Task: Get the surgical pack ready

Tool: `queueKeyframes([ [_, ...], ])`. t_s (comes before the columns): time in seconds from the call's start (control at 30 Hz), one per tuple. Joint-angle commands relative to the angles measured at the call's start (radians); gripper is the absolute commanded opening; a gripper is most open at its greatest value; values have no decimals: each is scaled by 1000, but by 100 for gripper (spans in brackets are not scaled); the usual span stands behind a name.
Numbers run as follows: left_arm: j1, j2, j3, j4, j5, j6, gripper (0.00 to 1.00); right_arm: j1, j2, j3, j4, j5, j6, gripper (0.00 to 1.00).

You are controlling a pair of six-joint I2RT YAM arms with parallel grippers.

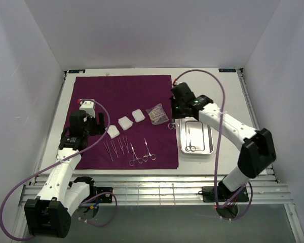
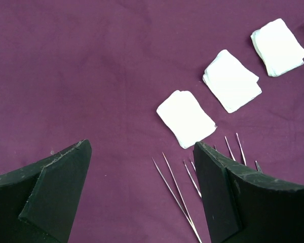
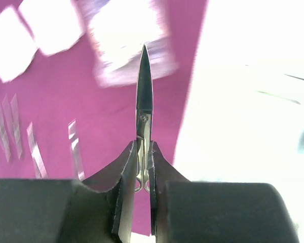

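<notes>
Soft, even light overhead; the right wrist view is motion-blurred, its tabletop (image 3: 243, 76) blown out white, only the scissors (image 3: 144, 91) sharp.

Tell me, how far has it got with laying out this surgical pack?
Done: the purple cloth lies flat, with three gauze pads and several instruments on it. In hand: the right gripper is shut on scissors; the left gripper hovers open. Also done: at least one tool lies in the steel tray, and the cloth is unfolded.
</notes>
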State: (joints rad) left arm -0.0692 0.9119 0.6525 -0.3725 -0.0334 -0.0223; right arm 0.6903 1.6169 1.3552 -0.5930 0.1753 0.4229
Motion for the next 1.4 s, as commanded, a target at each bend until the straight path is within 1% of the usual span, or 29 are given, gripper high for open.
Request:
queueKeyframes([
  [0.0, 3, -16, 10, 18, 32, 16, 92, -63, -90, -99, -8, 121, 50, 8],
  [0.03, 3, -15, 10, 18, 32, 16, 92, -74, -100, -157, -8, 130, 50, 8],
  [0.13, 3, -11, 7, 20, 32, 16, 92, -107, -107, -243, -7, 112, 50, 8],
  [0.23, 2, -8, 7, 20, 32, 16, 92, -113, -72, -298, 4, 75, 68, 8],
  [0.27, 2, -8, 9, 21, 62, 16, 92, -112, -57, -313, 13, 69, 76, 8],
  [0.37, 2, -8, 10, 20, 58, 16, 92, -112, -45, -364, 54, 101, 93, 8],
  [0.43, 3, -8, 12, 18, 56, 16, 92, -115, -34, -375, 77, 119, 93, 8],
  [0.53, 2, -8, 10, 17, 56, 16, 91, -115, -14, -377, 99, 84, 82, 8],
  [0.73, 2, -7, 13, 18, 52, 16, 92, -115, 12, -375, 81, 56, 91, 8],
  [0.77, 2, -5, 12, 17, 50, 16, 92, -115, 12, -373, 75, 58, 91, 20],
  [0.8, 3, -5, 13, 18, 49, 16, 92, -115, 11, -366, 58, 61, 93, 27],
  [0.87, 2, -4, 13, 18, 49, 16, 92, -115, -3, -358, 42, 75, 94, 37],
  [1.0, 2, 2, 18, 17, 49, 16, 92, -115, -48, -306, 9, 95, 94, 38],
  [1.07, 3, 4, 19, 15, 50, 16, 92, -112, -77, -236, -31, 113, 86, 38],
  [1.13, 3, 4, 19, 17, 49, 16, 91, -78, -98, -185, -44, 174, 64, 38],
  [1.17, 2, 2, 18, 17, 49, 16, 91, -52, -109, -138, -38, 191, 15, 38],
  [1.2, 2, 4, 15, 17, 49, 16, 91, 9, -106, -116, -27, 196, -13, 40],
  [1.23, 2, 5, 13, 18, 49, 16, 92, 37, -94, -94, -22, 144, -35, 41],
  [1.27, 3, 8, 13, 18, 49, 13, 92, 60, -33, -41, -39, 94, -48, 43],
  [1.33, 2, 13, 15, 20, 44, -11, 91, 119, 58, 34, -100, -23, -36, 43],
  [1.37, 3, 15, 18, 18, -6, -24, 91, 173, 145, 76, -166, -19, -29, 43],
])
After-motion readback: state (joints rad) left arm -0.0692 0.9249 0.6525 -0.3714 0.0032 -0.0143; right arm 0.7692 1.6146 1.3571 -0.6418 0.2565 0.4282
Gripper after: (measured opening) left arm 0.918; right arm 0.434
